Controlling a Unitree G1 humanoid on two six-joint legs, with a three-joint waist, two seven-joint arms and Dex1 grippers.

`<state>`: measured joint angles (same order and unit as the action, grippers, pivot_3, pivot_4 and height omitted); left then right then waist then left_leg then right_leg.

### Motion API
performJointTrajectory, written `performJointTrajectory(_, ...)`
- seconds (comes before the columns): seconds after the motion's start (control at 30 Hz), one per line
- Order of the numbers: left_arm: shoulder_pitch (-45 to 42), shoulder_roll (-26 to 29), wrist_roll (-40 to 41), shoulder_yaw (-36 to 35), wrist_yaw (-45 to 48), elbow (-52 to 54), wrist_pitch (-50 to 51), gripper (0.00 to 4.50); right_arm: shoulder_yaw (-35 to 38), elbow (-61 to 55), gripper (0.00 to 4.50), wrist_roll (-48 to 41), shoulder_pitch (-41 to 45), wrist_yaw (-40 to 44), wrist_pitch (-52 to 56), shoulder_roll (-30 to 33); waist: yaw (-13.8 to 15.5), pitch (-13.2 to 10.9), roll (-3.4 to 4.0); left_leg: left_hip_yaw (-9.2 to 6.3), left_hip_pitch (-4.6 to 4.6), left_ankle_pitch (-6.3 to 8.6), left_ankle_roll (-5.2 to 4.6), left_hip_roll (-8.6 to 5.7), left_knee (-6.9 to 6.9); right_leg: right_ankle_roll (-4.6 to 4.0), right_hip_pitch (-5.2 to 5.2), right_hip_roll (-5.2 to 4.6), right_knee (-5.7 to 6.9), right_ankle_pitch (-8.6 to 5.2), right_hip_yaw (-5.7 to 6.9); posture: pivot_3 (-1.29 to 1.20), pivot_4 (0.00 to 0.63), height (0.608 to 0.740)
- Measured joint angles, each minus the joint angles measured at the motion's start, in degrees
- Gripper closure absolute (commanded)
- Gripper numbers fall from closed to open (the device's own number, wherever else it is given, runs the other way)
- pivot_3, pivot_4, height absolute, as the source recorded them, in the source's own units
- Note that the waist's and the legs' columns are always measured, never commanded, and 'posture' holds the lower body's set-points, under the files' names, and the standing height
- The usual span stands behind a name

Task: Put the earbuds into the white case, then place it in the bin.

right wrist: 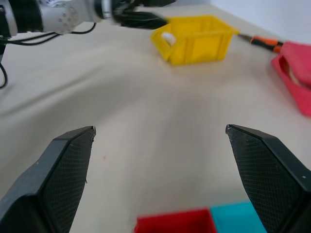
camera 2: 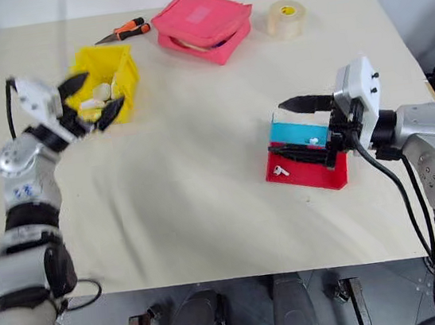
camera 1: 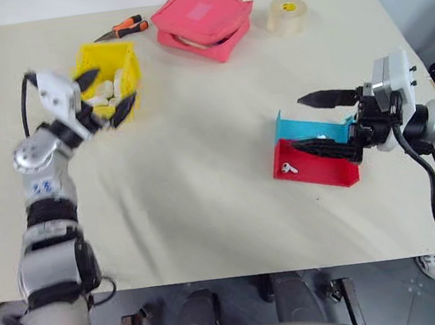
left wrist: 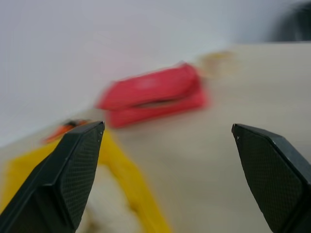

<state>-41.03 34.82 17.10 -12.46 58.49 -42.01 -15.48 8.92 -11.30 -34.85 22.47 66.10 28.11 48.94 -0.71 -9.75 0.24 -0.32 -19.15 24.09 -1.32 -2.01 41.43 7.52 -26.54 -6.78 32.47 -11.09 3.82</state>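
Glossy yellow plastic bin [camera 1: 128,76] on a matt cream tabletop [camera 1: 203,172] — soft pink cloth pouch [camera 1: 203,22] (zipped), textured black fingertips [right wrist: 68,170].

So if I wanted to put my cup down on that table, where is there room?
The widest bare stretch is the middle of the table, between the yellow bin and the red tray, reaching to the near edge. The far edge is crowded: pliers, pink pouch, tape roll. The left gripper hangs at the bin, the right gripper over the trays.
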Motion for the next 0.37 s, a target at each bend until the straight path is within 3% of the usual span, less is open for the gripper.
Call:
performJointTrajectory(0.1,10.2,4.9,4.6,-0.5,7.5,10.2,7.5,0.02,-1.6,5.4,0.00,4.8,-3.7,5.3,-5.7,3.2,0.0,0.0,0.00,0.00,0.00,0.00,0.00,0.05,0.01,-0.06,-0.01,0.00,0.00,0.03,0.00,0.00,0.150,0.740)
performJointTrajectory(0.37,18.1,10.0,9.3,-4.0,11.4,19.2,15.2,0.02,-1.6,11.6,0.00,8.4,-4.9,9.1,-12.0,3.8,1.0,0.0,0.05,-0.32,0.01,0.03,-0.01,0.07,0.05,-0.19,0.03,-0.01,-0.04,0.13,-0.02,0.00,0.150,0.740)
